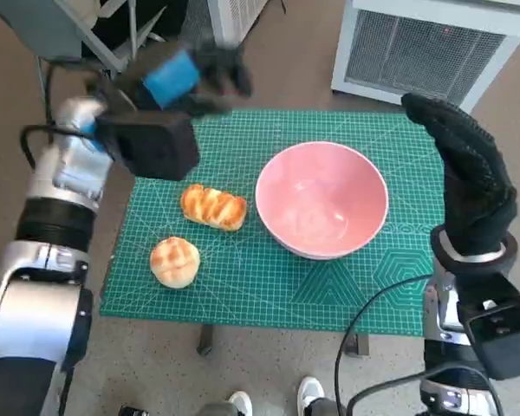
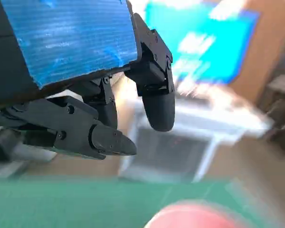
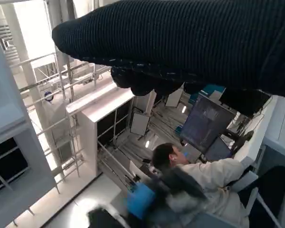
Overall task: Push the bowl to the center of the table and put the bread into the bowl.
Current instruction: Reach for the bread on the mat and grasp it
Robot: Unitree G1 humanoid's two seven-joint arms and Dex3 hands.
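The bowl (image 1: 322,198) sits near bench centre, just left of the right hand (image 1: 468,178), which is open-fingered and empty. The long bread (image 1: 213,206) lies below the raised left hand (image 1: 191,78), also empty, fingers apart.

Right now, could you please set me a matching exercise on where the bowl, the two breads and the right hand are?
Things:
1. pink bowl
2. long braided bread
3. round bun
4. right hand

Places:
A. nearest the table's front edge
B. raised beside the bowl, holding nothing
C. between bun and bowl
D. right of both breads on the green mat

Pairs: 1-D, 2-C, 3-A, 4-B
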